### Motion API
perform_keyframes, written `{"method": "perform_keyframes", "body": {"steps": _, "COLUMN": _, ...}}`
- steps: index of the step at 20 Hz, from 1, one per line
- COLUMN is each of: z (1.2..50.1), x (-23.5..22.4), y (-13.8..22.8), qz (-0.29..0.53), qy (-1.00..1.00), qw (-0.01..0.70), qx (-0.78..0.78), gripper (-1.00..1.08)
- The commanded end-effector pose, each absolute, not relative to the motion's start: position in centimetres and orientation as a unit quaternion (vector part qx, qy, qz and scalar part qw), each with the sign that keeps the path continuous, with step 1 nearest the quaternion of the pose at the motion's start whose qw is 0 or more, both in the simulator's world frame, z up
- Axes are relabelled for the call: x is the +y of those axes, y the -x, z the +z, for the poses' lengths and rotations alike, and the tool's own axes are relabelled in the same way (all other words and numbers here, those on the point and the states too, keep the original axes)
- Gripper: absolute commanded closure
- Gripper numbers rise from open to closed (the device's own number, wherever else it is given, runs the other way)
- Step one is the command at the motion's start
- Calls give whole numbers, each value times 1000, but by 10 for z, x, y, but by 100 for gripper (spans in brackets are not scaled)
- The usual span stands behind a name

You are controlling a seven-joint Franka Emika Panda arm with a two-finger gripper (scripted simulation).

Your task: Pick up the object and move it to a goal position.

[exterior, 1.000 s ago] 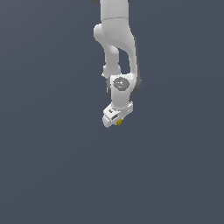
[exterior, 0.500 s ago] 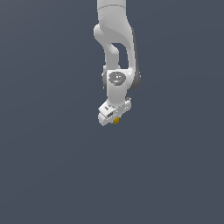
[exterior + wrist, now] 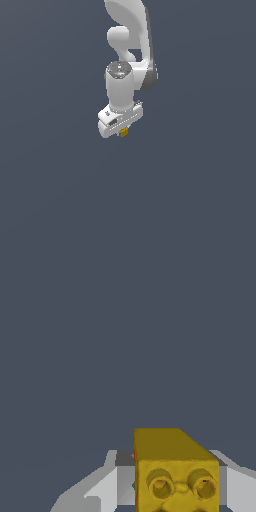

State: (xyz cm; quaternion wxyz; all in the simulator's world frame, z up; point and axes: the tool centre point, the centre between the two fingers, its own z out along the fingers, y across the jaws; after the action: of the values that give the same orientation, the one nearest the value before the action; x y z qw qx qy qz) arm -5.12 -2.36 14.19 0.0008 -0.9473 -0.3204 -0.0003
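The object [image 3: 123, 132] is a tiny yellow-gold block that peeks out below the white hand of my arm in the exterior view. My gripper [image 3: 123, 133] is shut on it, and the fingers themselves are mostly hidden by the hand. In the wrist view the object [image 3: 172, 468] fills the near foreground as a yellow block with two round studs on its end face. A grey finger [image 3: 105, 488] stands on one side of it and a second finger [image 3: 237, 486] on the other.
Only a flat dark grey-blue surface [image 3: 200, 200] surrounds the arm in both views. No other objects, containers or edges show.
The arm has swung the hand with the block toward the exterior view's left and slightly upward. The wrist has also turned. The block stays in the gripper.
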Motion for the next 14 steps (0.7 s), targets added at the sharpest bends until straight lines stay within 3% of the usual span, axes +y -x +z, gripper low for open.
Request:
{"method": "perform_keyframes", "body": {"steps": 1, "z": 167, "x": -36, "y": 44, "qz": 0, "qy": 947, "qw": 1, "qx": -321, "gripper": 108}}
{"method": "perform_keyframes", "body": {"steps": 14, "z": 288, "x": -100, "y": 3, "qz": 0, "qy": 947, "qw": 1, "qx": -321, "gripper": 108}}
